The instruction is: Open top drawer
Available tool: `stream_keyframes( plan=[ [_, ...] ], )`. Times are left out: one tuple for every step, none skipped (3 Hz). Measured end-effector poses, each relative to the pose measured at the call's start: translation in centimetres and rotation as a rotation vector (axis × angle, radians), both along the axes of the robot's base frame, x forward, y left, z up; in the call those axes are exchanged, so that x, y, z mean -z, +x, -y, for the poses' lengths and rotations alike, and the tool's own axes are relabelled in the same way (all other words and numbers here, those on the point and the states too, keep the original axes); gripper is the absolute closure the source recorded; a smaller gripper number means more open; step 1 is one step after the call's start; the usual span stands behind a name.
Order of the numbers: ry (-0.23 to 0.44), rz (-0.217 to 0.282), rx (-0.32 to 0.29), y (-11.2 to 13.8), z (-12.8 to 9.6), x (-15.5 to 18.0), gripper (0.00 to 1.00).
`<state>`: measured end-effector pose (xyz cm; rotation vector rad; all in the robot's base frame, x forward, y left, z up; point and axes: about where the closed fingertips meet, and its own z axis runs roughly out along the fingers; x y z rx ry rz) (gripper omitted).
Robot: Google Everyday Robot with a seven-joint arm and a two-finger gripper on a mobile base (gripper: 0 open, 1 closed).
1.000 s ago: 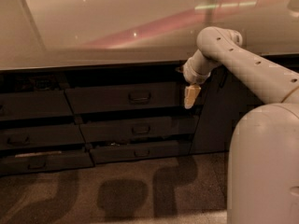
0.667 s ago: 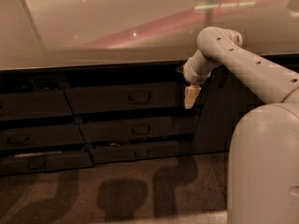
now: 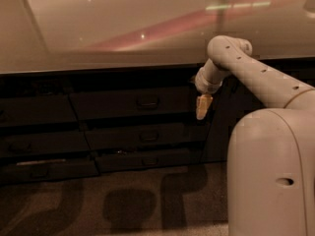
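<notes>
The top drawer [image 3: 123, 103] is a wide dark front just under the counter, with a small dark loop handle [image 3: 147, 101] at its centre. It looks closed, flush with the fronts around it. My gripper [image 3: 203, 107] hangs pointing down at the drawer's right end, to the right of the handle and apart from it. It holds nothing that I can see. My pale arm [image 3: 256, 73] reaches in from the right.
Two slimmer drawer fronts [image 3: 147, 135] [image 3: 145, 159] sit below the top drawer. More drawers [image 3: 37, 109] stand to the left, and a tall dark cabinet door [image 3: 229, 122] to the right. A pale glossy countertop [image 3: 123, 28] overhangs above. My robot's body [image 3: 273, 176] fills the lower right.
</notes>
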<state>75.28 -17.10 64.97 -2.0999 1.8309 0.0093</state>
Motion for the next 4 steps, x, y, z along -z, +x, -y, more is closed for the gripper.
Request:
stream_keyframes(
  plan=[
    [0.000,0.000,0.000,0.0,0.0,0.0,0.00],
    [-0.006,-0.003,-0.020,-1.2,-0.5,0.6,0.00],
    [0.004,0.063,-0.032,-2.6,-0.7,1.0,0.00],
    [0.004,0.063,-0.032,-2.6,-0.7,1.0,0.00]
  ],
)
